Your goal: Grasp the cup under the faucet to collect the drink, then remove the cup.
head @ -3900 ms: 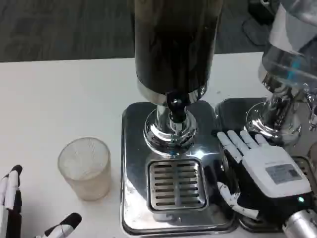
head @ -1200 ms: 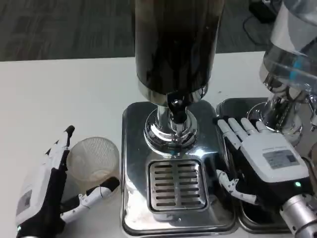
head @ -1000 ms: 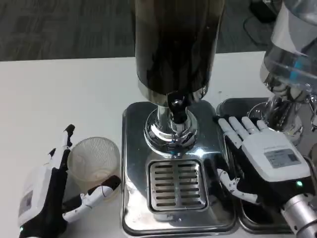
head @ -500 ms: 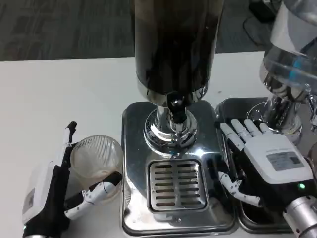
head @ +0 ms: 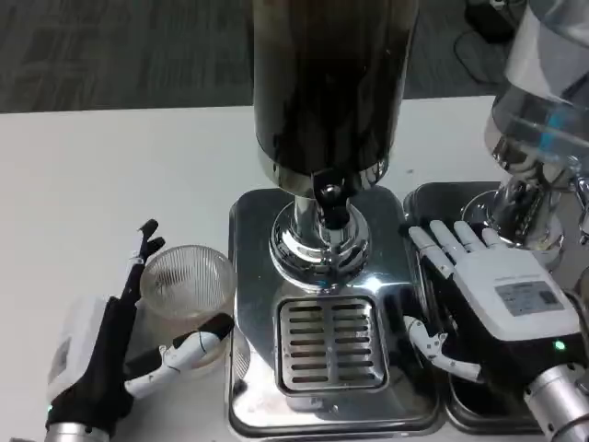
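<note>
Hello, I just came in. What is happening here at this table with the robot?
The robot's left hand is closing around a clear plastic cup on the white table, right beside the steel base of a drink dispenser filled with dark liquid. The cup is not yet on the drip grate under the faucet. The right hand rests open on the tray of a second dispenser, holding nothing.

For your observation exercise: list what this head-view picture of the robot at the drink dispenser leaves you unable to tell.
- Dispenser tank: top cut off by the upper edge; fill level unknown.
- Second dispenser: cut off by the right edge.
- Left hand at the cup: firmness of contact unclear.
- Right hand: its back hides the palm and what lies beneath it.
</note>
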